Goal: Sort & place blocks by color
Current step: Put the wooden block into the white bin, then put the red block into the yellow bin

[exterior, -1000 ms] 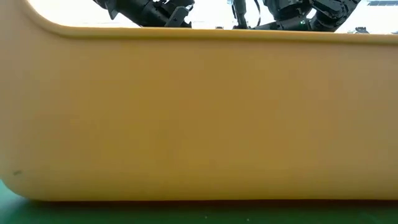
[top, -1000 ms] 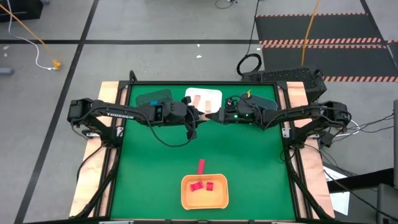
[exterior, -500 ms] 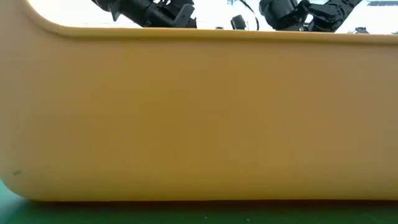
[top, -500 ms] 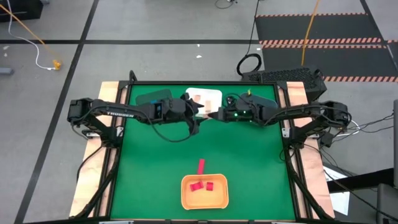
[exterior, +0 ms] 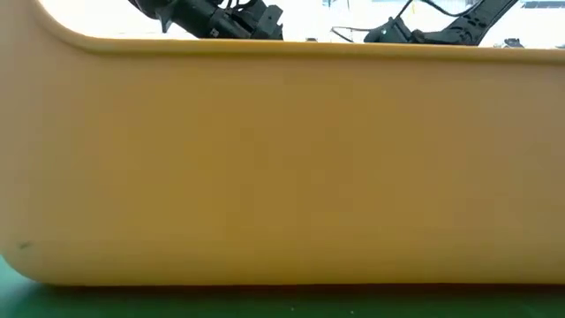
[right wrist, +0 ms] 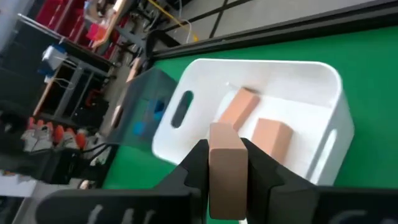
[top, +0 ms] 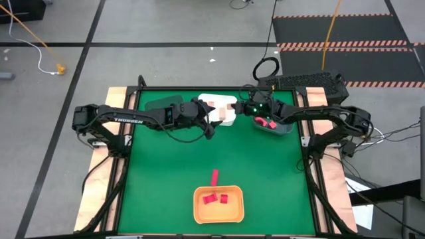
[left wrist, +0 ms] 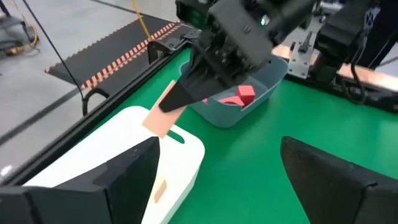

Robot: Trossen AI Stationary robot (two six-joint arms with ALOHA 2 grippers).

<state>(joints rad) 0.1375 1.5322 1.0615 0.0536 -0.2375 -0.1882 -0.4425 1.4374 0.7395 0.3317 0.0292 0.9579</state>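
- The right gripper (right wrist: pixel 227 163) is clamped on a pale tan bar (right wrist: pixel 225 168), which sits upright between its two dark fingers (right wrist: pixel 194 163).
- In the right wrist view this tan bar hangs just over the near edge of the white bin (right wrist: pixel 323 81), where two more tan blocks (right wrist: pixel 271 138) lie side by side on the bin floor.
- In the left wrist view the same bar (left wrist: pixel 160 113) juts out of the right gripper's tip, above the white bin's corner (left wrist: pixel 186 152).
- The left gripper (left wrist: pixel 217 168) stands wide apart and holds nothing; its two fingers (left wrist: pixel 130 171) frame the green bench (left wrist: pixel 249 162), well clear of the bar.
- From above, both grippers meet at the far middle of the bench, the left gripper (top: pixel 211 125) at the near edge of the white bin (top: pixel 224 103) and the right gripper (top: pixel 232 109) just beside it.
- A grey-blue bin (left wrist: pixel 267 78) sits to the right of the white bin, with red blocks (left wrist: pixel 241 94) inside.
- A dark green bin (top: pixel 159 104) lies left of the white bin.
- At the near edge of the bench, an orange bin (top: pixel 219 216) holds two red blocks (top: pixel 211 198); a red bar (top: pixel 214 177) lies on the bench just beyond it.
- The low view is filled by the orange bin's wall (exterior: pixel 282 168).
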